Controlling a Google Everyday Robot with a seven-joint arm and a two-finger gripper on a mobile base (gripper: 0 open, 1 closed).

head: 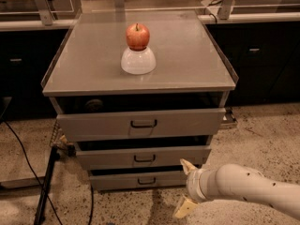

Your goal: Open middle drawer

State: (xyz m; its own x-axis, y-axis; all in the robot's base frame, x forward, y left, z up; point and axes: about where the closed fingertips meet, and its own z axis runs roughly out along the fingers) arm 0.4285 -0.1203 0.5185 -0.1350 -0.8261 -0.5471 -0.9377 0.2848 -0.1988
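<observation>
Grey metal middle drawer is sitting just left of my gripper, its lower right edge near my upper finger. My fingers are standing wide apart, gripping nothing, with open floor lying right.

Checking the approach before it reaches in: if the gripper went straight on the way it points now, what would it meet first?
Probably the bottom drawer's front, not the middle drawer. The gripper, fingers open, sits low at the cabinet's right front corner, pointing left in the picture; depth is unclear.
</observation>
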